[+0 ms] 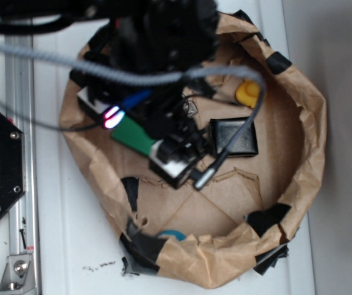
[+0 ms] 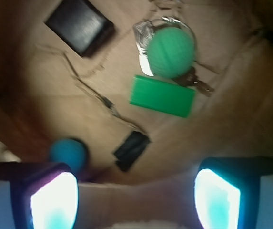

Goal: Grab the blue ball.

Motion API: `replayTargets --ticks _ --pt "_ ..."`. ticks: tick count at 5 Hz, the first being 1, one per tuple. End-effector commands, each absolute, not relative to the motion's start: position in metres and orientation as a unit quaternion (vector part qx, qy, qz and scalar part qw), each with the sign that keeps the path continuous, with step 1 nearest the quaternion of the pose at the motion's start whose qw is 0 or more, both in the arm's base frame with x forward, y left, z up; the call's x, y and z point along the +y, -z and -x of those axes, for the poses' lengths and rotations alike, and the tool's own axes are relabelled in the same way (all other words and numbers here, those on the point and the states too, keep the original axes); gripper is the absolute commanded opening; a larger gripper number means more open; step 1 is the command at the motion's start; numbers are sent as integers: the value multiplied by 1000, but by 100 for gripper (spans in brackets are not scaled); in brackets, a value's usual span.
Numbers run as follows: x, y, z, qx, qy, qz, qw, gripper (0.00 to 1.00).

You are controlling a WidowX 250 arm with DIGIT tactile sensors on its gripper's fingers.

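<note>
Hovering above the brown paper basin [image 1: 298, 184], the arm points its gripper [image 2: 135, 198] downward, jaws spread wide and empty. The blue ball [image 2: 68, 153] rests on the paper floor just beside the left fingertip [image 2: 54, 202], near a small black piece [image 2: 132, 150].

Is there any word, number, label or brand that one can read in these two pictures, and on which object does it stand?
None can be read. The black box, the green block, the green ball and the blue ball show no text; both views are blurred, so fine print would not be legible.
</note>
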State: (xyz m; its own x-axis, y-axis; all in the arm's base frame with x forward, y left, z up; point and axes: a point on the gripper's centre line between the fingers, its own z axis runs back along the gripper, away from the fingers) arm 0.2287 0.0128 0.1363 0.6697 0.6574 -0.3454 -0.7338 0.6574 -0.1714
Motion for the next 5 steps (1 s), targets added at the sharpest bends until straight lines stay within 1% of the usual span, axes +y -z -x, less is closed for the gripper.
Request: replayTargets --ticks 1,2,3,4,5 --pt "16 -117 -241 150 -428 193 870 100" --pt "-24 -81 -240 203 -436 224 848 100" --pt "-52 -65 -236 230 -423 245 841 100" --pt "-87 -59 -225 285 -380 298 828 100" --pt "-103 -57 -222 273 -389 314 822 100"
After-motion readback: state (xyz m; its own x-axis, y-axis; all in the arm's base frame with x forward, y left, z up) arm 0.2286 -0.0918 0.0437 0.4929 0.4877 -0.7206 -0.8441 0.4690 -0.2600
